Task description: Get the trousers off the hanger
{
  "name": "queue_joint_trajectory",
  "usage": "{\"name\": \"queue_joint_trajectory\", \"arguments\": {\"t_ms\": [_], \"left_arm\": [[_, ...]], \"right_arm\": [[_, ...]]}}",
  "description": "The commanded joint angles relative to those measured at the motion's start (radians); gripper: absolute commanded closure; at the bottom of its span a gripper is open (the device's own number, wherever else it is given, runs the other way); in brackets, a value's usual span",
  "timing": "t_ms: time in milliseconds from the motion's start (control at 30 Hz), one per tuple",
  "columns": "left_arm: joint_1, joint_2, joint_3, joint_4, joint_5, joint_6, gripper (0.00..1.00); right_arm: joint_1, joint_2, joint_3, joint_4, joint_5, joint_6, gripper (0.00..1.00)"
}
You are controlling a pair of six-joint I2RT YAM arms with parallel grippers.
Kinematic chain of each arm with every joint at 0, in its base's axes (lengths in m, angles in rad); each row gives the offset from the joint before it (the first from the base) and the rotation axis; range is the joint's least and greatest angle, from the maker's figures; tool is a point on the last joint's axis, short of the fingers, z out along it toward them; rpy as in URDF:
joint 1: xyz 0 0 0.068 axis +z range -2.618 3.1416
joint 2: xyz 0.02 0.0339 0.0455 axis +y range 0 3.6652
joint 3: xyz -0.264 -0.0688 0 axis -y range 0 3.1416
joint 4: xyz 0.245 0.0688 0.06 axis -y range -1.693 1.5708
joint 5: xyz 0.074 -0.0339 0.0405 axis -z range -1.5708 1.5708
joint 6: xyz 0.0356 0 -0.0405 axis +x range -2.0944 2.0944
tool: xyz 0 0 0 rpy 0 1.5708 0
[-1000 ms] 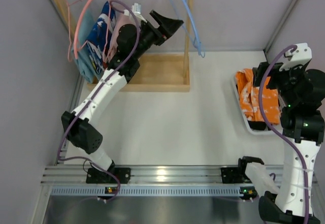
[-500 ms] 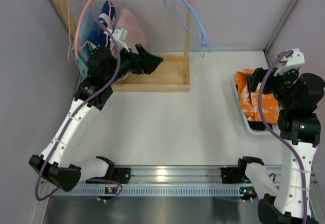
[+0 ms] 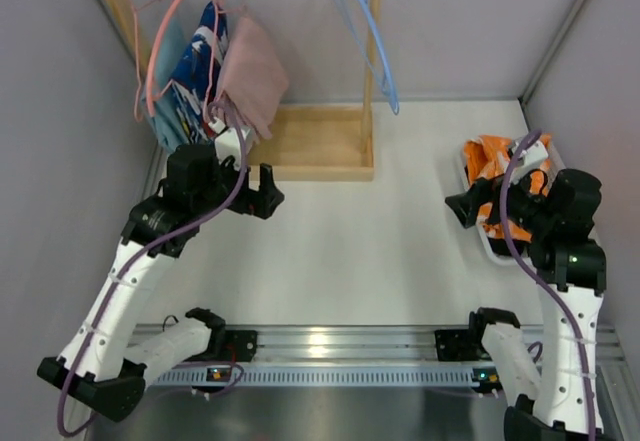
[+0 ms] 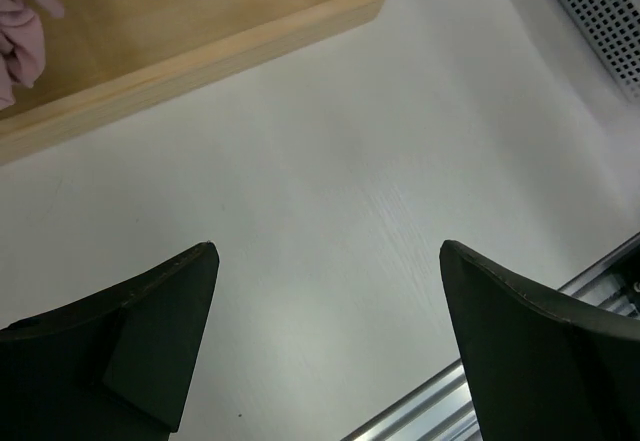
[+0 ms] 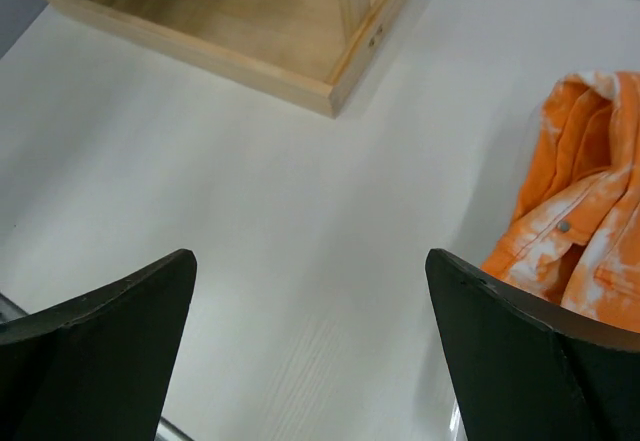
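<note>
The orange trousers (image 3: 497, 183) with white pattern lie bunched in a white tray (image 3: 483, 242) at the right; they also show in the right wrist view (image 5: 585, 223). No black trousers are in view. An empty light blue hanger (image 3: 372, 36) hangs on the wooden rack. A pink hanger (image 3: 158, 56) at the rack's left carries blue patterned, teal and pink cloths (image 3: 250, 73). My left gripper (image 3: 265, 201) (image 4: 328, 251) is open and empty over the white table, just in front of the rack's base. My right gripper (image 3: 461, 206) (image 5: 310, 256) is open and empty, at the tray's left edge.
The rack's wooden base tray (image 3: 315, 146) stands at the back left and shows in both wrist views (image 4: 200, 56) (image 5: 250, 21). An aluminium rail (image 3: 330, 346) runs along the near edge. Grey walls close in left and right.
My left arm has pulled back from the rack and come lower above the table in front of the base. My right gripper has swung left, to the tray's left edge. The blue hanger has swung.
</note>
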Motion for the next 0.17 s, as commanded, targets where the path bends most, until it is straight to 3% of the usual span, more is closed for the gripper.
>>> {"name": "queue_joint_trajectory", "arguments": {"t_ms": [0,133], "left_arm": [[0.051,-0.059,-0.01,-0.057,-0.072,0.041,0.01],[0.125,-0.121,-0.042,-0.057,0.011,0.073,0.01]], "right_arm": [[-0.013,-0.017,-0.029,-0.055,-0.061,-0.038,0.01],[-0.014,-0.04,-0.056,-0.053,-0.066,-0.058,0.01]]}}
